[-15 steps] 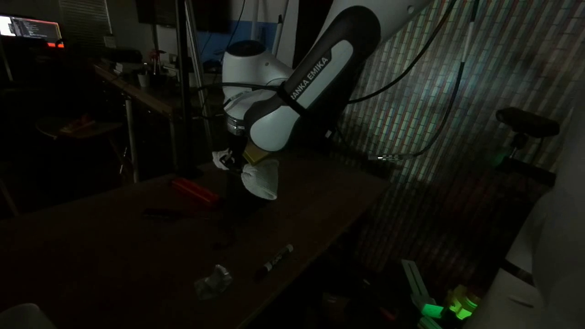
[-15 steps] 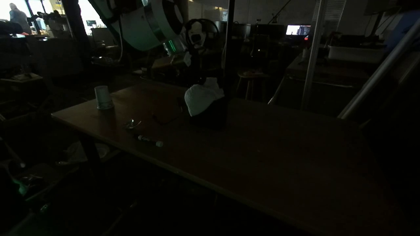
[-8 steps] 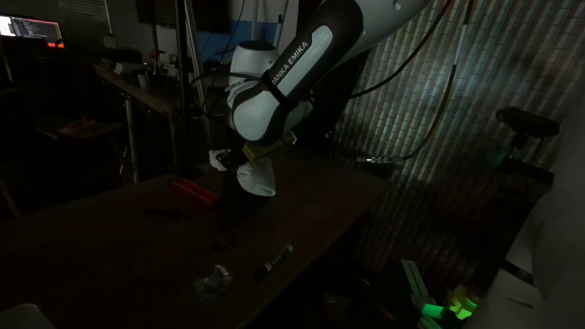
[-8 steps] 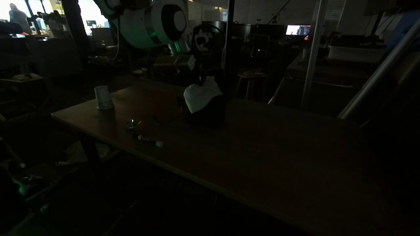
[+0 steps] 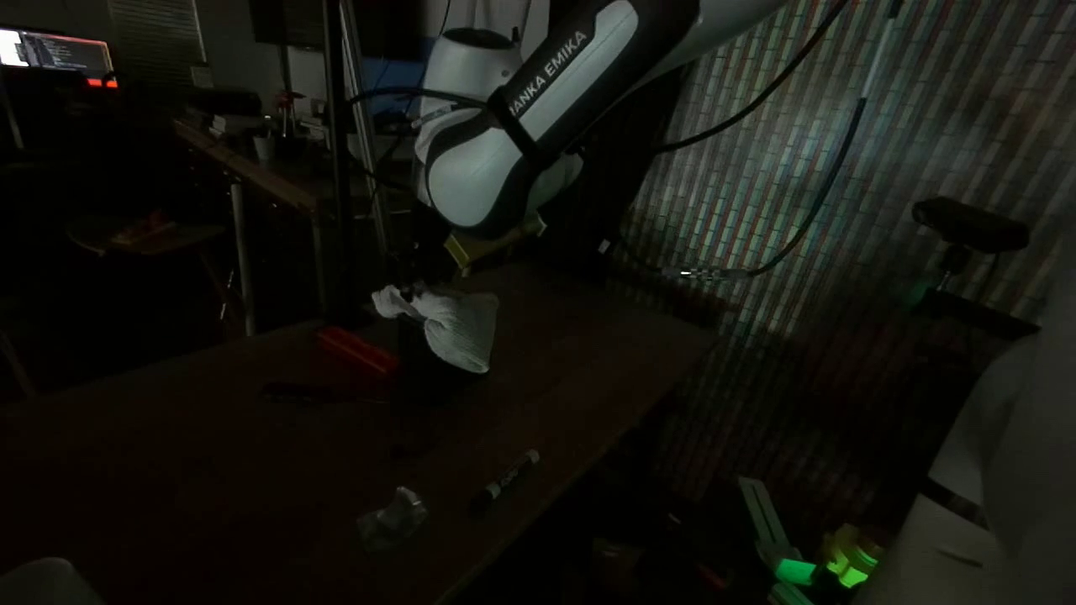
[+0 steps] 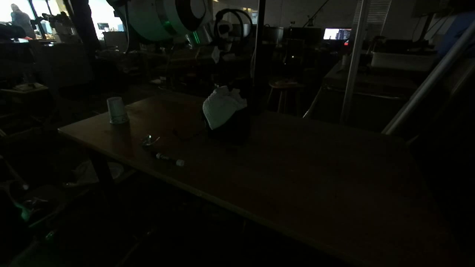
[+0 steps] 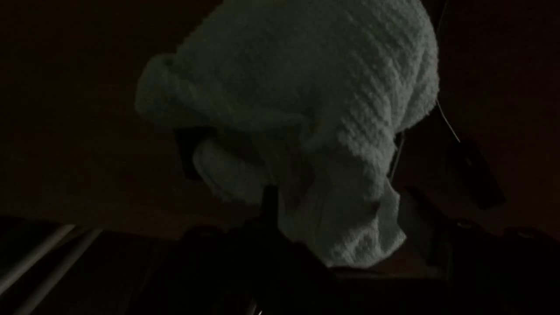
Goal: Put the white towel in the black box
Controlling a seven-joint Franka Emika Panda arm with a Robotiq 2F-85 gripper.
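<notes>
Atop the box (image 6: 237, 128), which stands on the table (image 6: 315, 167), the towel (image 6: 220, 111) lies heaped and draped, one flap hanging outside, towards the marker (image 5: 508, 477). It spreads wider than the box, so it seems borne by the rim rather than sunk within; how much is inside, its own folds hide. A dark corner of the box showing under a fold in the wrist view fits that reading.

The gripper (image 7: 341, 192) hangs close over the heap with its fingers (image 7: 270, 203) spread to either side of a tuft of towel. No pinch shows, so I judge the towel released, its weight on the box alone; whether one finger brushes it I cannot tell. Such a low position makes sense for a gentle drop, where little can slide off. Rising straight up seems wise next, since a snagged loop could drag the towel away. The hanging flap probably wants tucking in before the job counts as done. The marker and cup (image 6: 117, 110) sit well apart from the box, so neither should hinder.
</notes>
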